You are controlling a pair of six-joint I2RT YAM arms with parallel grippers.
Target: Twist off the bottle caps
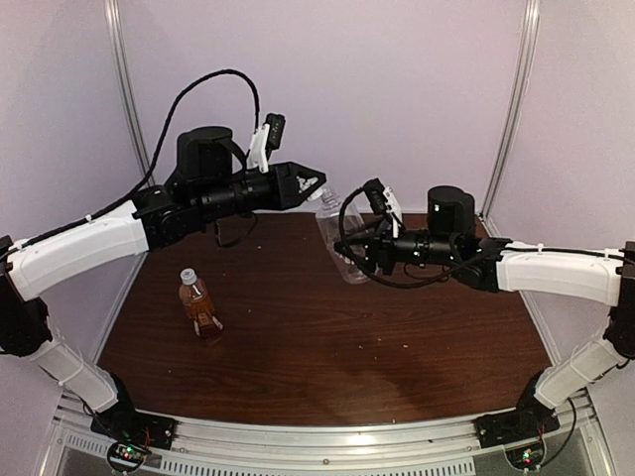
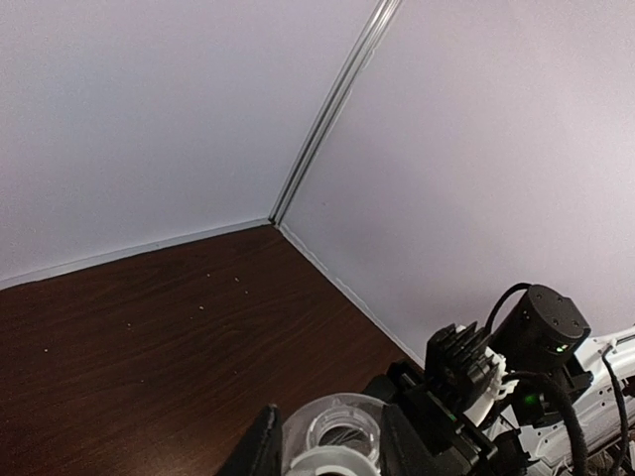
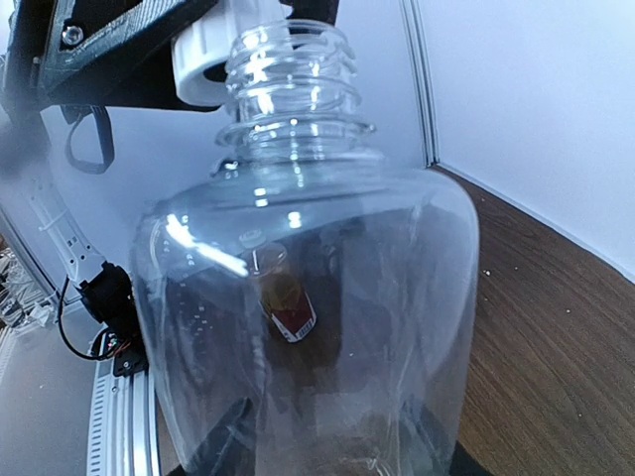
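Left end effector (image 1: 317,187) pinches freed white plastic cap (image 3: 203,61) — right end effector (image 1: 354,255) clamps clear plastic bottle (image 3: 308,297) — amber-liquid bottle (image 1: 198,307) next.

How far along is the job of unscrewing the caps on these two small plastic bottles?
Looks done: the clear plastic bottle shows a bare threaded neck, with the small white round cap off beside it. In hand: the left gripper pinches that cap and the right gripper grips the clear bottle. Left: the amber-liquid bottle with the red label stands on the brown table, its whitish cap on.
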